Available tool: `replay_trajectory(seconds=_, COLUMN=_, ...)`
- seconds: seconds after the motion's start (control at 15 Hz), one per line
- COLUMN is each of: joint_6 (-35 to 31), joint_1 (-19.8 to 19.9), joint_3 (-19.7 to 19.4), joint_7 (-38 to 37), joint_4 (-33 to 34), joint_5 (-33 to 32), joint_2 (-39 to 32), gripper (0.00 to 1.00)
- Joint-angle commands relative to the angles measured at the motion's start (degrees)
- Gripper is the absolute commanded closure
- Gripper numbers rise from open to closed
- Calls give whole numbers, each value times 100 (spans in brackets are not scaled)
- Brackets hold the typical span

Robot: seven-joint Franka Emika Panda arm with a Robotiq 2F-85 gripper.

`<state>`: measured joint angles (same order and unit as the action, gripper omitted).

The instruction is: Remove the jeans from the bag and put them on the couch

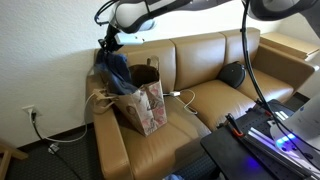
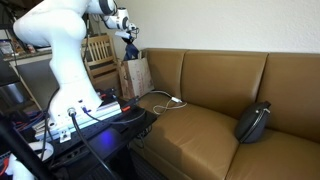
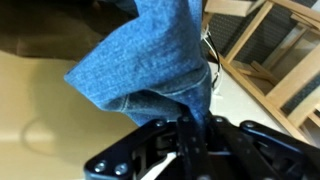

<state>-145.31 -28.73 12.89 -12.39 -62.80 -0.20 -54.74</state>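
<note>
The jeans [image 1: 116,68] are dark blue denim, lifted and hanging from my gripper [image 1: 108,44] above the bag [image 1: 143,105]. Their lower end still reaches into the bag's mouth. The bag is brown paper with a reddish floral print and stands on the end seat of the tan leather couch [image 1: 215,100]. In the wrist view the jeans [image 3: 150,65] take up the upper middle of the frame and my gripper [image 3: 188,122] is shut on the fabric. In an exterior view my gripper [image 2: 129,36] holds the jeans [image 2: 131,49] over the bag [image 2: 136,76] at the couch's [image 2: 210,115] far end.
A small black rounded case [image 1: 232,74] lies on the far seat and also shows in an exterior view [image 2: 253,122]. A white cable [image 1: 183,98] lies on the seat beside the bag. A wooden chair [image 2: 100,50] stands behind the couch arm. Robot base and electronics [image 1: 265,135] are in front.
</note>
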Motion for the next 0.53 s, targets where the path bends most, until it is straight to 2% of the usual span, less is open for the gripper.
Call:
replay_trajectory(seconds=0.0, joint_6=-1473, joint_1=386, joint_3=417, joint_7=329, joint_4=-1362, joint_5=234, joint_2=1007, gripper=97)
replay_trajectory(seconds=0.07, joint_6=-1900, joint_1=525, joint_3=626, joint_7=490, joint_4=-1600, joint_5=303, joint_2=1169, gripper=97)
replay_trajectory(seconds=0.13, joint_6=-1994, joint_1=786, joint_3=1037, joint_7=866, joint_4=-1842, joint_5=414, joint_2=1350, gripper=97)
replay_trajectory(seconds=0.2, joint_6=-1822, joint_1=1032, joint_3=1399, joint_7=1102, joint_4=-2083, joint_5=538, joint_2=1542, gripper=97)
replay_trajectory(seconds=0.27, joint_6=-1693, joint_1=552, joint_3=833, joint_7=596, joint_4=-1187, joint_5=288, joint_2=915, gripper=89)
replay_trajectory(seconds=0.33, joint_6=-1692, joint_1=729, joint_3=1103, joint_7=796, joint_4=-1405, joint_5=364, joint_2=1081, gripper=89)
replay_trajectory(seconds=0.47, joint_6=-1690, joint_1=876, joint_3=1286, joint_7=898, joint_4=-1694, joint_5=403, joint_2=1315, gripper=89)
